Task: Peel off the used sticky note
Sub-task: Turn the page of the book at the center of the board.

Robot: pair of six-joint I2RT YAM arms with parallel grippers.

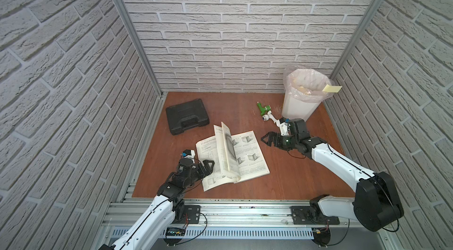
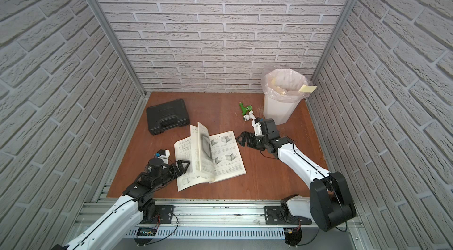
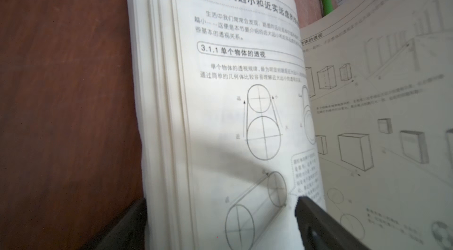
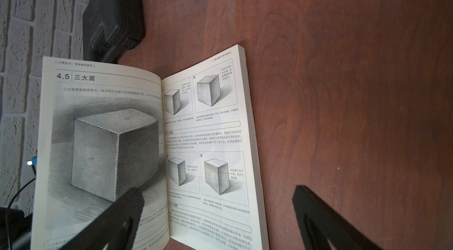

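on table (image 1: 294, 175): one book (image 1: 247, 155), one case (image 1: 187, 116), one bin (image 1: 297, 109) with one sticky note (image 1: 332, 88); left, right jaws apart.

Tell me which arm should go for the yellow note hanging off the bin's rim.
Right, probably. The right gripper is open and sits close to the bin, where the yellow note hangs. The left gripper is over the book's opposite edge, farther away.

Book (image 3: 220, 40) headings: "3.1", "3.1.1"; also "4.5".
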